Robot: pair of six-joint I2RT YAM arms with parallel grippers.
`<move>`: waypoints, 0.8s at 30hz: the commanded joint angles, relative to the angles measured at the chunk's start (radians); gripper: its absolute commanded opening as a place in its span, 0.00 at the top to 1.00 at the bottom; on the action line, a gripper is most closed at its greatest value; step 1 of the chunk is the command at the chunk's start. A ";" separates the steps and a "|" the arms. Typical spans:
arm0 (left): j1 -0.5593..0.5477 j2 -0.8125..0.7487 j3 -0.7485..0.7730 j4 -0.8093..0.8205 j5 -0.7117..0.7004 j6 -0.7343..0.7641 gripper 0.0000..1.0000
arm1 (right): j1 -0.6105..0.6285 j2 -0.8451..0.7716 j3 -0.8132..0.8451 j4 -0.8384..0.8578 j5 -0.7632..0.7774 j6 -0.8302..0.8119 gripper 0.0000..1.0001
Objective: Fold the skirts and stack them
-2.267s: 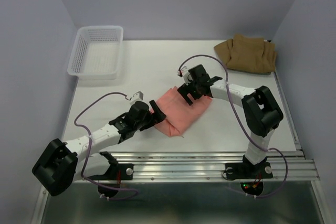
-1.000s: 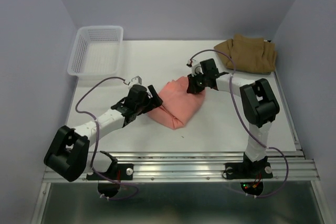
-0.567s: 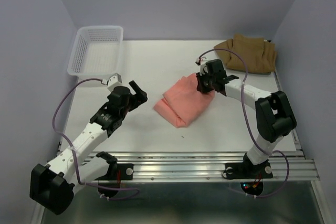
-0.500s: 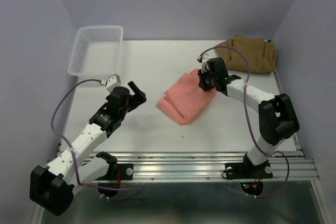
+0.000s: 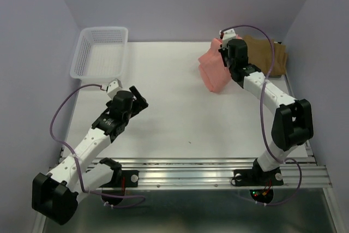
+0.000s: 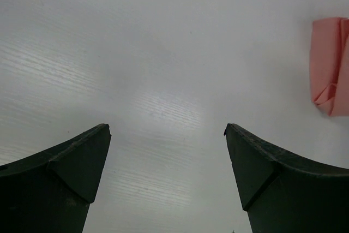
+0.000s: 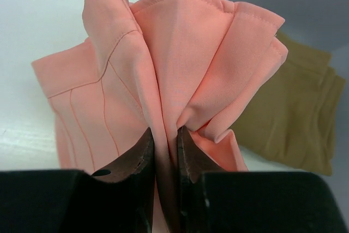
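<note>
R gripper (image 7: 164,151), clamped on the folded salmon-pink skirt (image 7: 180,64), has carried it from the middle of the surface (image 5: 180,118) to beside the tan skirt (image 7: 294,113), now just beyond & right of the gripper, so stacking seems next; L gripper (image 6: 166,151) stands apart, empty.

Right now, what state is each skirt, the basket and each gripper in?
pink skirt: bunched up, pinched in the right gripper.
tan skirt: lying folded flat at the far right corner.
basket: upright at the far left corner.
left gripper: open, holding nothing.
right gripper: shut on the pink skirt.
</note>
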 commanded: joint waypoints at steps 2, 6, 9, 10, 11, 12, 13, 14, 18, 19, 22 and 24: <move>0.023 0.031 0.006 0.025 -0.030 0.029 0.01 | -0.065 0.058 0.133 0.169 0.079 -0.088 0.99; 0.037 0.063 0.010 0.040 -0.018 0.038 0.01 | -0.114 0.098 0.184 0.187 0.062 -0.108 0.99; 0.045 0.088 0.013 0.051 -0.015 0.046 0.01 | -0.127 0.125 0.227 0.222 0.042 -0.117 0.99; 0.051 0.098 0.015 0.054 -0.015 0.048 0.01 | -0.127 0.133 0.241 0.228 0.042 -0.129 0.99; 0.052 0.105 0.018 0.053 -0.013 0.049 0.01 | -0.127 0.144 0.261 0.229 0.044 -0.137 0.99; 0.055 0.108 0.021 0.053 -0.013 0.051 0.01 | -0.127 0.164 0.278 0.229 0.047 -0.146 0.99; 0.058 0.112 0.022 0.053 -0.012 0.052 0.01 | -0.127 0.173 0.311 0.229 0.048 -0.148 0.99; 0.061 0.115 0.025 0.053 -0.010 0.055 0.01 | -0.136 0.181 0.328 0.229 0.053 -0.155 0.99; 0.071 0.122 0.032 0.053 -0.012 0.063 0.01 | -0.147 0.217 0.405 0.227 0.053 -0.161 0.99; 0.075 0.122 0.032 0.053 -0.010 0.064 0.01 | -0.147 0.221 0.431 0.225 0.053 -0.158 0.99; 0.081 0.122 0.030 0.054 -0.010 0.064 0.01 | -0.147 0.234 0.469 0.210 0.071 -0.149 0.99; 0.083 0.122 0.027 0.057 -0.006 0.063 0.01 | -0.158 0.241 0.502 0.196 0.074 -0.148 0.99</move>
